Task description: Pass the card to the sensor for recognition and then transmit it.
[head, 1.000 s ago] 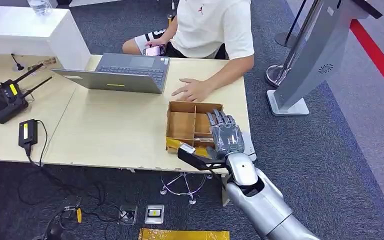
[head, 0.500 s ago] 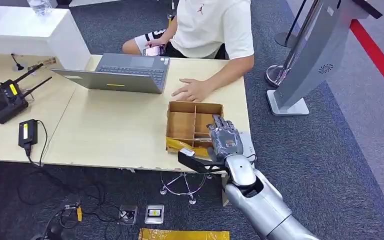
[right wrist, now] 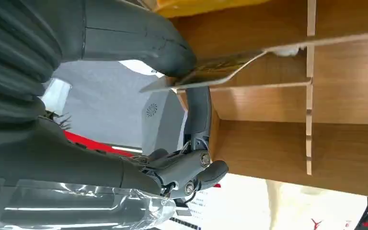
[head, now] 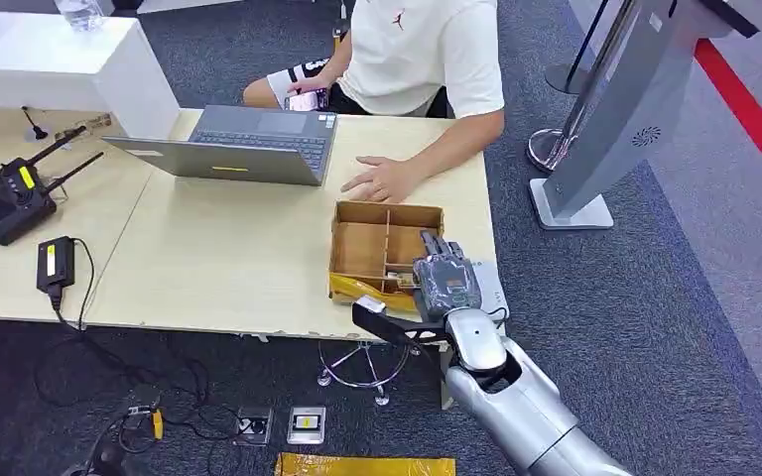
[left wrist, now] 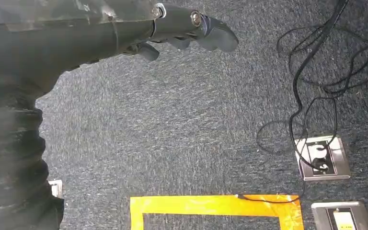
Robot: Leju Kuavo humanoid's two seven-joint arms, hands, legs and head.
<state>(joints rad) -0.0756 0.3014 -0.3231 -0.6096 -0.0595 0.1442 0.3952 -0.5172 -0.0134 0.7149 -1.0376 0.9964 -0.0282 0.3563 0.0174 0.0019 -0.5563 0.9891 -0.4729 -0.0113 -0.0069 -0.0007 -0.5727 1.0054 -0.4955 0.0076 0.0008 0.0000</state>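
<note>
Right hand [head: 446, 283] reaches palm-down into the near right part of the divided cardboard box [head: 361, 212], which sits on the light wooden table [head: 228, 268] near its front edge. From the right wrist view, the thick grey thumb [right wrist: 139, 40] presses on top of a thin card [right wrist: 211, 72] while a dark finger [right wrist: 199, 115] lies beneath it, so the card is pinched between them, partly raised at the edge of a compartment, close against a thin cardboard partition [right wrist: 309, 86]. The remaining fingers of this hand curl below, apart from the card.

Left hand [left wrist: 172, 28] hangs over the dark carpet, fingers loosely curled with nothing in them. Below it on the floor lie a rectangle of yellow tape [left wrist: 215, 206], black cables [left wrist: 316, 81] and a metal floor socket [left wrist: 322, 157].

Across the table a person in a white shirt [head: 427, 50] rests a hand [head: 382, 178] on the tabletop just beyond the box. An open grey laptop [head: 243, 144] stands near that hand, and a black router with antennas [head: 10, 198] sits at the far left of the table. A tall grey kiosk stand [head: 615, 109] leans on the carpet to the right of the table
</note>
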